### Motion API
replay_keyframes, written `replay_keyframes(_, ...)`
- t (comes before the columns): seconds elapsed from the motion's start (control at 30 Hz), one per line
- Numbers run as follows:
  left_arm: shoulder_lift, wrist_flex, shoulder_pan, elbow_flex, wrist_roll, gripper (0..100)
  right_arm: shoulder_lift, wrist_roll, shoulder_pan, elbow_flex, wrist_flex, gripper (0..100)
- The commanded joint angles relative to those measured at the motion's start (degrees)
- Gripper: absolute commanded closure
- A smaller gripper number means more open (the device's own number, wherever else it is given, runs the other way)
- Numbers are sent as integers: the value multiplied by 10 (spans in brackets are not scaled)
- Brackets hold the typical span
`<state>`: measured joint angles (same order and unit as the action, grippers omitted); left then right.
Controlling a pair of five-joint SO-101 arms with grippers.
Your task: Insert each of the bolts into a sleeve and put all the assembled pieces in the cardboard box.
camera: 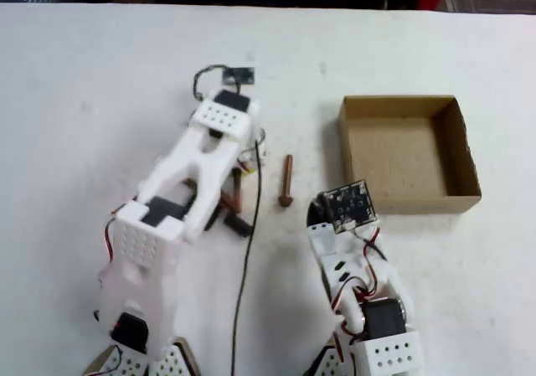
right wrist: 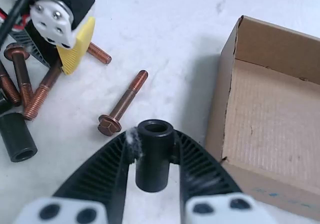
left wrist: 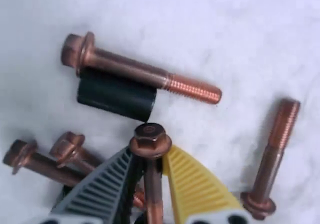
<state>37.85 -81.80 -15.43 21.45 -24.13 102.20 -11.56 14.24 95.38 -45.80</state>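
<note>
Bright, even light from above on the white table, soft faint shadows beside the copper bolts, mild sheen on their shafts, a grey shadow on the table just beside the cardboard box, dark room beyond the table's far edge

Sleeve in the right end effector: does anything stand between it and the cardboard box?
Nothing visible does. The sleeve, clamped in the right end effector, sits close to the cardboard box, with only bare table between them. The loose bolt lies on the sleeve's other side, away from the box.
</note>
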Motion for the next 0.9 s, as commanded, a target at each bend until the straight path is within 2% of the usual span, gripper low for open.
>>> replay_keyframes(0.0,-12,-89,-6,107,69,976,7,6,-6,0,11,982)
replay_keyframes(0.2,-12,-200,-6,235,118,977,7,6,0,2,15,982)
replay_keyframes(0.43,-21,-204,-30,307,121,980,3,8,9,15,74,982)
replay_keyframes(0.67,-138,-200,-70,238,150,980,6,7,98,15,80,982)
replay_keyframes(0.87,-253,-192,-60,159,173,980,6,7,111,15,127,982)
